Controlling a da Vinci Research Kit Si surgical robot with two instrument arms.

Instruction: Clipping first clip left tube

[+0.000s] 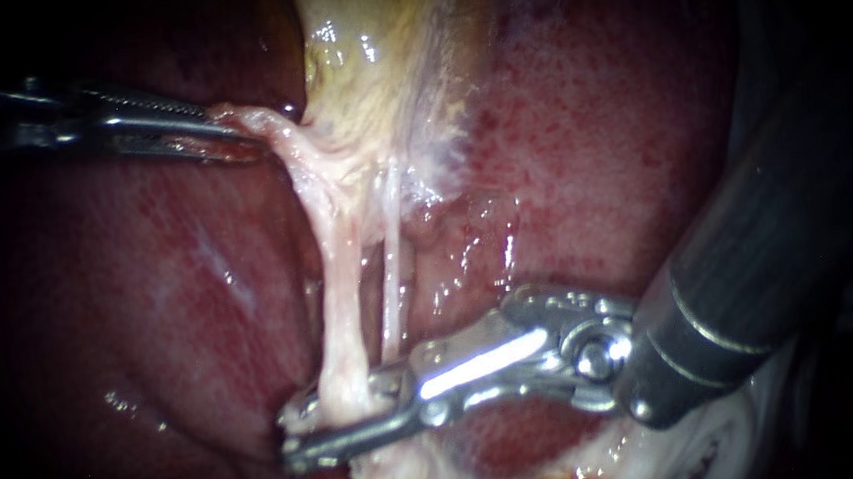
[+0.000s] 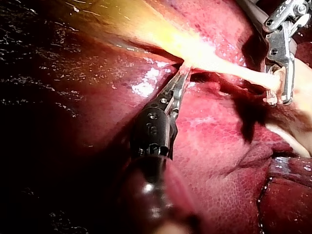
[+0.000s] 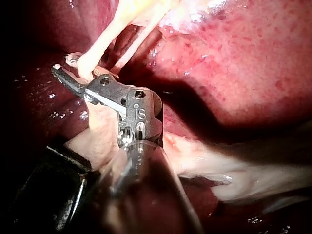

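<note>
1. Endoscope view.
   - Instruments: two. The left instrument (image 1: 237, 134) enters at the upper left of the frame, its jaws clamped on pale tissue (image 1: 290, 149) at the lower end of the gallbladder (image 1: 383, 42), top centre. The right instrument (image 1: 296, 434) enters from the lower right. Its jaws sit lower centre-left, narrowly parted, one on each side of the left tube (image 1: 342, 316).
   - Tubes: two, side by side down the centre. The left tube is thicker; the right tube (image 1: 391, 292) is thin and lies just beside it.
   - Liver (image 1: 590, 138): one, red, behind everything.
2. Left wrist view.
   - Instruments: two. The left instrument (image 2: 182, 77) has its jaws closed on the pale tissue under the gallbladder (image 2: 161, 34). The right instrument (image 2: 280, 97) lies ahead, astride the stretched left tube (image 2: 243, 72).
3. Right wrist view.
   - Instruments: one, the right instrument (image 3: 68, 78). Both jaws show, parted.
   - Tubes: two ahead of the jaws. The left tube (image 3: 100, 48) lies between the jaws.
</note>
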